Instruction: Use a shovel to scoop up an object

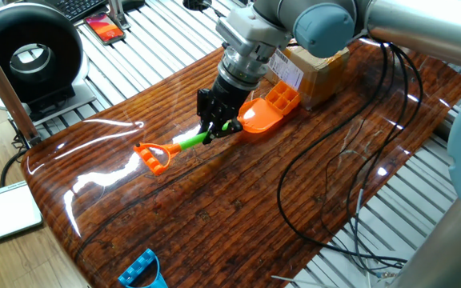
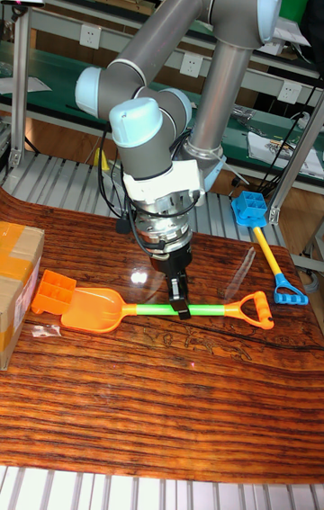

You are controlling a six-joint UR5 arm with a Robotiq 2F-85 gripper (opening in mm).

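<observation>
Shovel (image 2: 135, 308): long plastic toy, orange scoop blade, bright green shaft, orange D-shaped loop end. It lies flat on the counter (image 1: 238, 208), lengthwise along the wood grain. In the tall fixed view the blade points to 9 o'clock and the loop to 3 o'clock; in the fixed view (image 1: 206, 134) the blade points to about 2 o'clock and the loop to 8 o'clock.

Object (image 2: 54, 290): small orange plastic block with a grid of square compartments, about as wide as the blade. It sits at the blade's front edge, touching it, at 9 o'clock of the blade in the tall fixed view; in the fixed view (image 1: 282, 99) it lies at 2 o'clock of the blade, just beside the cardboard box.

Gripper (image 2: 179, 305): black, pointing down at a slant, jaws closed narrow on the green shaft about midway along it. Blade and block lie at 9 o'clock of the jaws, the loop at 3 o'clock. The contact point is partly hidden by the fingers in the fixed view (image 1: 214, 128).

Cardboard box (image 1: 314, 68): brown, labelled, at the counter's far edge; cut off at the left border of the tall fixed view.

Blue toy shovel (image 2: 261, 236): blue blade, yellow shaft, blue loop, at 2 o'clock of the jaws, well apart. In the fixed view only a blue part shows, cut off at the lower edge.

Black cables (image 1: 326, 168): looped over the counter.
</observation>
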